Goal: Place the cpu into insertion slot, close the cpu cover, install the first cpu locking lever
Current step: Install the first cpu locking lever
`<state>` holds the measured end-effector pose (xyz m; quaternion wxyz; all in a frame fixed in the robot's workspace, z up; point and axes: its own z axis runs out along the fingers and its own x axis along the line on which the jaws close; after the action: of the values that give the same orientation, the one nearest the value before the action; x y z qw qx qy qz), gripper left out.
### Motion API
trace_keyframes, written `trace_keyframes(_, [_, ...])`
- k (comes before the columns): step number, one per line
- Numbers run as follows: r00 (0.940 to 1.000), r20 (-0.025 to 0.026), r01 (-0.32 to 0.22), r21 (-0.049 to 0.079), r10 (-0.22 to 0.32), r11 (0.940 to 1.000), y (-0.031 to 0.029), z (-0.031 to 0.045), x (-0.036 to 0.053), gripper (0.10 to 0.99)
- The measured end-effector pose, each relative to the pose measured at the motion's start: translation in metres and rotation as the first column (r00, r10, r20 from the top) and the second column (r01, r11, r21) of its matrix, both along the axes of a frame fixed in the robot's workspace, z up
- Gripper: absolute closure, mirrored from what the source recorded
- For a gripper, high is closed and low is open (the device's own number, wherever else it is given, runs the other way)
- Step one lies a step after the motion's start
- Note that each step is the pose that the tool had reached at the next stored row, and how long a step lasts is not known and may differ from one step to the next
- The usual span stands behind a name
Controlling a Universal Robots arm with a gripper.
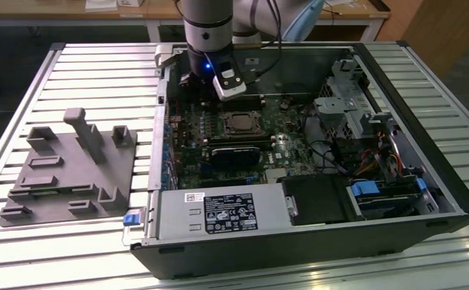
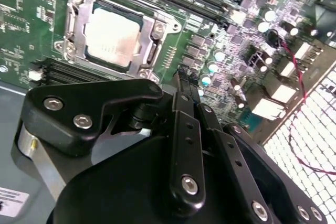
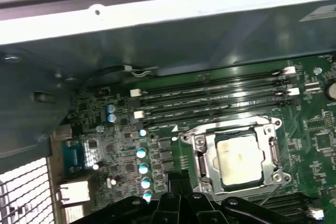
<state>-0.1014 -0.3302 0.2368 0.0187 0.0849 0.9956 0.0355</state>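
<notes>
In the exterior view the arm reaches down into the open case point(image 1: 299, 241). The gripper point(image 1: 222, 92) hangs low over the board point(image 1: 287, 109), near the cpu point(image 1: 239, 123) but beside it, not above it. A grey fixture point(image 1: 65, 169) lies on the table point(image 1: 81, 254), well apart on the exterior view's left. In the second wrist view the cpu point(image 2: 112, 38) lies flat in the slot point(image 2: 149, 54), pale face up, and the cover point(image 2: 79, 11) lies down around it as a metal frame, so the first two steps look done. The gripper point(image 2: 181, 74) has its fingers drawn close together with nothing between them, its tips just off one corner of the cover and, as far as I can tell, not touching it. The first wrist view agrees: the cpu point(image 3: 239, 162) is framed by the cover point(image 3: 202, 153), and the gripper point(image 3: 178, 176) sits near the socket's edge, beside a row of capacitors point(image 3: 142, 169). A thin rod point(image 3: 266, 196) at the socket's edge may be a lever; I cannot tell whether it is latched. I judge the lever step to be in hand. It calls for a narrow tip set squarely on that rod and a press down and under its catch, kept clear of the capacitors and the memory slots point(image 3: 210, 95).
</notes>
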Motion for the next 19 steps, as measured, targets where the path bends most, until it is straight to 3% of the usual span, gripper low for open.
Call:
trace_keyframes(6, [1.0000, 0.0012, 0.000, 0.033, 0.000, 0.9995, 0.0000, 0.0005, -0.0019, 0.980])
trace_keyframes(13, [1.0000, 0.0038, 0.000, 0.033, 0.000, 0.9994, 0.0000, 0.0109, -0.0021, 0.980])
trace_keyframes(19, [1.0000, 0.0041, 0.000, 0.037, 0.000, 0.9993, 0.0000, 0.0113, -0.0038, 0.980])
